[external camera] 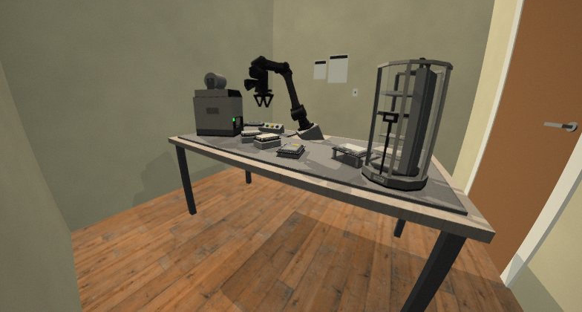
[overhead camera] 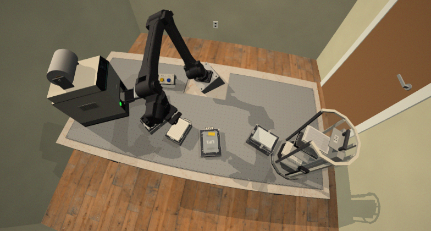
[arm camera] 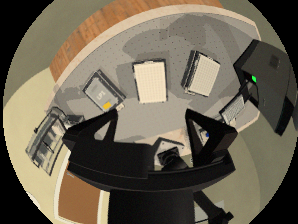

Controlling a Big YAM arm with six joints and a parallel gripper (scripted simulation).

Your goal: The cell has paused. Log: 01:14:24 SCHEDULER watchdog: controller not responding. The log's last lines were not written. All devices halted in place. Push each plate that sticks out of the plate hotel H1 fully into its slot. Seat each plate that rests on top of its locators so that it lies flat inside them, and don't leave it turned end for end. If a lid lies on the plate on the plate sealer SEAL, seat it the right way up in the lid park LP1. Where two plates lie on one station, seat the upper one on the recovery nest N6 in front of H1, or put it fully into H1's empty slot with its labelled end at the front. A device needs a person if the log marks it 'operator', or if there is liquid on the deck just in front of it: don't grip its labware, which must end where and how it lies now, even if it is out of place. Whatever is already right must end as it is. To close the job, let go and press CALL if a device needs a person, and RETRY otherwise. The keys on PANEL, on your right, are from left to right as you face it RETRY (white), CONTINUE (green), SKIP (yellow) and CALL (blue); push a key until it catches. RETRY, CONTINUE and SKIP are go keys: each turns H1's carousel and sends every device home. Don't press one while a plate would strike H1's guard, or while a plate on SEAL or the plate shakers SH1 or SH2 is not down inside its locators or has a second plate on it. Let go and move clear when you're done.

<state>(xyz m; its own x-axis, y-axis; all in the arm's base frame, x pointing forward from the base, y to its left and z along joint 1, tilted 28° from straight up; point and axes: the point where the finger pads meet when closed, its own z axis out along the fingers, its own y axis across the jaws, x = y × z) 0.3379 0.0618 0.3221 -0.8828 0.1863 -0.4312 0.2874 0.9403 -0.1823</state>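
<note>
My gripper (overhead camera: pixel 161 118) (external camera: pixel 263 100) (arm camera: pixel 151 112) is open and empty. It hangs high above the table, over the left shaker plate (overhead camera: pixel 152 127) (external camera: pixel 250 134) (arm camera: pixel 201 71), which the arm partly hides from above. The right shaker plate (overhead camera: pixel 178 130) (external camera: pixel 266 137) (arm camera: pixel 149 82) lies beside it. The lid park LP1 (overhead camera: pixel 210 142) (external camera: pixel 291 148) (arm camera: pixel 101 91) has a grey top with a yellow tag. The sealer SEAL (overhead camera: pixel 90 99) (external camera: pixel 220 111) (arm camera: pixel 269 76) has a plate (arm camera: pixel 236 111) on its tray. A plate lies on nest N6 (overhead camera: pixel 262 138) (external camera: pixel 350 148). The hotel H1 (overhead camera: pixel 337 163) (external camera: pixel 407 126) holds plates.
PANEL (overhead camera: pixel 166 79) (external camera: pixel 272 128) sits behind the shakers, near the arm's base (overhead camera: pixel 208 78). The table's front edge runs just in front of the stations. A door stands at the right.
</note>
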